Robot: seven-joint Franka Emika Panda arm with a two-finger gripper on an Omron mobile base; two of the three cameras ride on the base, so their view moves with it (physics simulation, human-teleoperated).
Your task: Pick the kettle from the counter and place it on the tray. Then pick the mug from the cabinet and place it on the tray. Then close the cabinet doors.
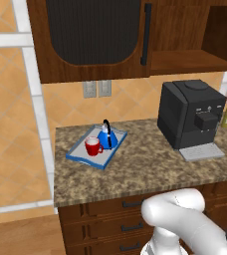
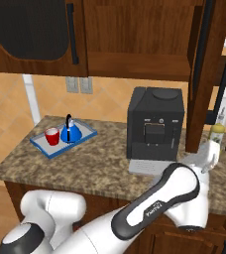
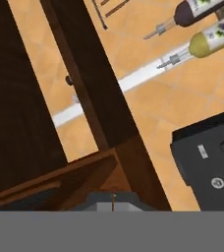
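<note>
I saw the tray [image 1: 83,154] resting on the worktop [image 1: 135,169] at the left of centre in the left base view, with the kettle [image 1: 107,137] and the mug [image 1: 92,146] both standing on it, the mug just beside the kettle and nearer the camera. From the right base view the same tray [image 2: 44,146] sat in the left middle of the frame, mug [image 2: 51,136] left of kettle [image 2: 71,132].

The left cabinet door [image 1: 93,37] filled the upper left of the left base view and lay flat against the cabinet [image 1: 185,30], its bar handle [image 1: 146,35] upright. The right cabinet door [image 2: 206,74] stood swung out edge-on at the upper right of the right base view, above the black coffee machine [image 2: 154,124] and two bottles [image 2: 216,131] at the right edge.

My tool [image 2: 209,158] sat at the right of the right base view, close beside the lower end of that open door; I could not tell how far its jaws stood apart. The hand view showed the door's dark wood edge [image 3: 92,83] running diagonally across the frame, with the coffee machine [image 3: 207,157] at lower right and the bottles [image 3: 207,42] at upper right.
</note>
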